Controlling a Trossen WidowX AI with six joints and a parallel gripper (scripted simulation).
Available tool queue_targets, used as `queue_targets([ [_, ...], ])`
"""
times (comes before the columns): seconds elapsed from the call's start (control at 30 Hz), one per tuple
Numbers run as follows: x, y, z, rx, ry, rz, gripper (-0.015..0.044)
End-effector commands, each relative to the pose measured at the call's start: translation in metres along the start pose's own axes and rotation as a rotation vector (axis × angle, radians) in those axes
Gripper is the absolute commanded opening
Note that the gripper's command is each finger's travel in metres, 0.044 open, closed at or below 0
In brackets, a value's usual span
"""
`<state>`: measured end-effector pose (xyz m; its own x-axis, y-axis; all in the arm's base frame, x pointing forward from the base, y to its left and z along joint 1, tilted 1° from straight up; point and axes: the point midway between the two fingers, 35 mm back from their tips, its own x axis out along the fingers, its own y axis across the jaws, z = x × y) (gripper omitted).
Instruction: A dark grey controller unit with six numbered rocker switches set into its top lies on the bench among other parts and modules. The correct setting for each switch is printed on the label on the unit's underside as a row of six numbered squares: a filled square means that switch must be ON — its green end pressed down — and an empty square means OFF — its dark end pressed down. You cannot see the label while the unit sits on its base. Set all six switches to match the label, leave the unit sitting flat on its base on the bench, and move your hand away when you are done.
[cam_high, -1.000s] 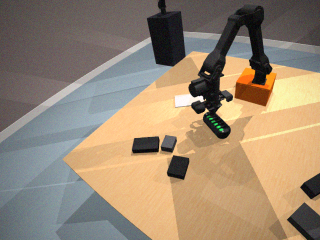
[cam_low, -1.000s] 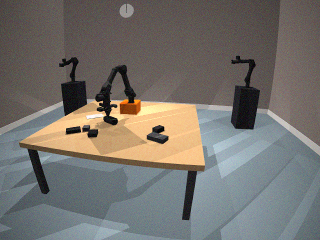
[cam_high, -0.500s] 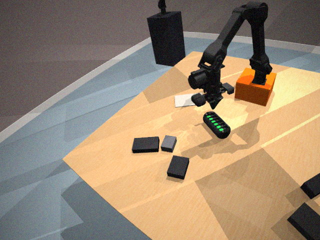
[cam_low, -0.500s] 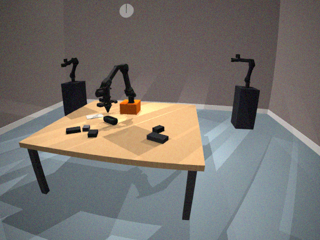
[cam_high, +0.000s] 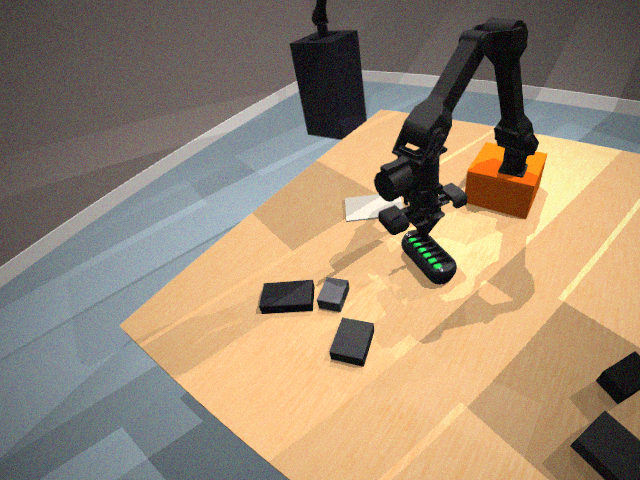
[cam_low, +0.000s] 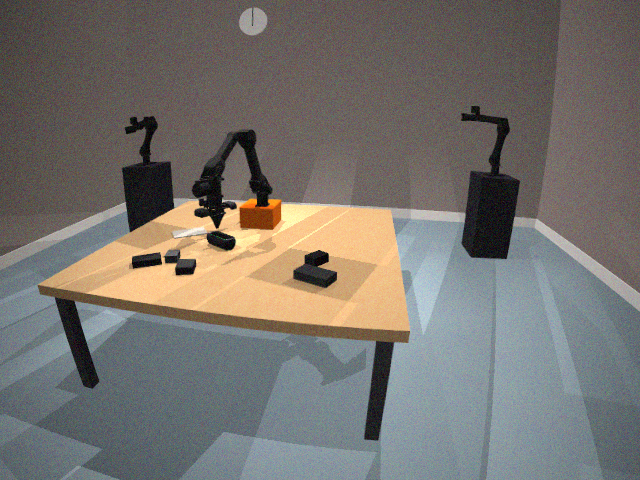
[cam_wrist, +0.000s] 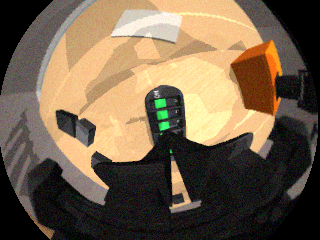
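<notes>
The dark grey controller unit (cam_high: 443, 273) (cam_low: 221, 240) (cam_wrist: 165, 93) sits on its base on the bench, its switches facing up. In the top view a row of green switch ends runs along its left side. The wrist view shows three green ends clearly; the fingers cover the others. I cannot tell which ends are pressed down. The label underneath is hidden. My gripper (cam_high: 424, 233) (cam_low: 217, 227) (cam_wrist: 167, 134) is shut and empty, pointing down just above the unit, near its far end in the top view. Contact with a switch is not clear.
A dark flat block (cam_high: 286, 296), a small grey block (cam_high: 333, 293) and another dark block (cam_high: 352, 341) lie on the bench. Two dark modules (cam_low: 316, 258) (cam_low: 314, 275) lie farther right. A white sheet (cam_high: 361, 207) (cam_wrist: 147, 25) lies behind the unit, near the orange base (cam_high: 498, 193).
</notes>
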<state>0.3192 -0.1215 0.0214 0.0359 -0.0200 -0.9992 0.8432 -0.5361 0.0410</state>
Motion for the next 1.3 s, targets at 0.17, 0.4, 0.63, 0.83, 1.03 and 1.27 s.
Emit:
queue_targets([
  [0.17, 0.012, 0.003, -0.002, 0.004, 0.003, 0.007, 0.0],
  [0.4, 0.024, 0.003, -0.002, 0.004, 0.003, 0.007, 0.0],
  [0.63, 0.032, 0.002, -0.002, 0.004, 0.003, 0.007, 0.0],
  [0.83, 0.039, 0.002, -0.002, 0.004, 0.003, 0.007, 0.0],
  [1.03, 0.039, 0.002, -0.002, 0.004, 0.003, 0.007, 0.0],
  [1.27, 0.039, 0.002, -0.002, 0.004, 0.003, 0.007, 0.0],
])
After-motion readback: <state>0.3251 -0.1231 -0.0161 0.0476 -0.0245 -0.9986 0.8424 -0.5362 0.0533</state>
